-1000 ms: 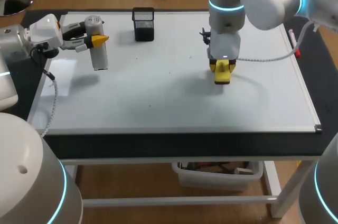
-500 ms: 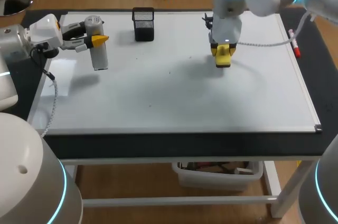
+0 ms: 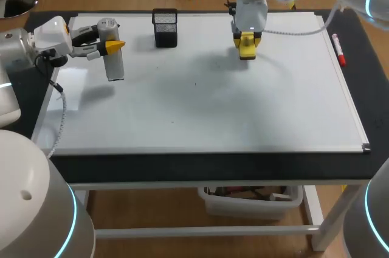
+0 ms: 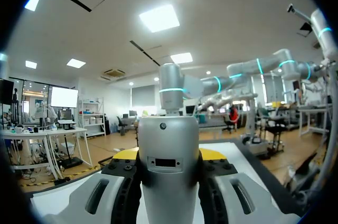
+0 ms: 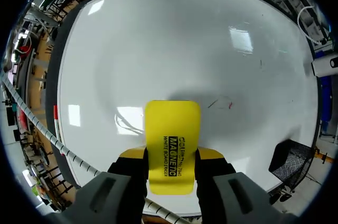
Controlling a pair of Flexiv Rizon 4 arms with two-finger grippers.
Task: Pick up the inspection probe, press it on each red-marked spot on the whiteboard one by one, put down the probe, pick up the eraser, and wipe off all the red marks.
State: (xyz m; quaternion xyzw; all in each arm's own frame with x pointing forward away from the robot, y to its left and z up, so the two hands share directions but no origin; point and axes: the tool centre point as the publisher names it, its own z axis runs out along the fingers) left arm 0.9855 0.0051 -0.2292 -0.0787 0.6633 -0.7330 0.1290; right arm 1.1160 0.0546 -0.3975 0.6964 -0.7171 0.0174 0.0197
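- Yellow eraser (image 5: 172, 145) sits clamped between the two fingers of the right gripper (image 3: 246, 44), over the far part of the whiteboard (image 3: 213, 106). I cannot tell whether it touches the surface.
- A faint mark (image 5: 228, 105) lies on the board just ahead of the eraser.
- Silver inspection probe (image 3: 115, 66) is gripped from both sides by the left gripper (image 3: 110, 45), above the board's far left corner.
- A black mesh cup (image 3: 165, 27) stands between the grippers.
- A red marker (image 3: 338, 51) lies along the board's right edge.
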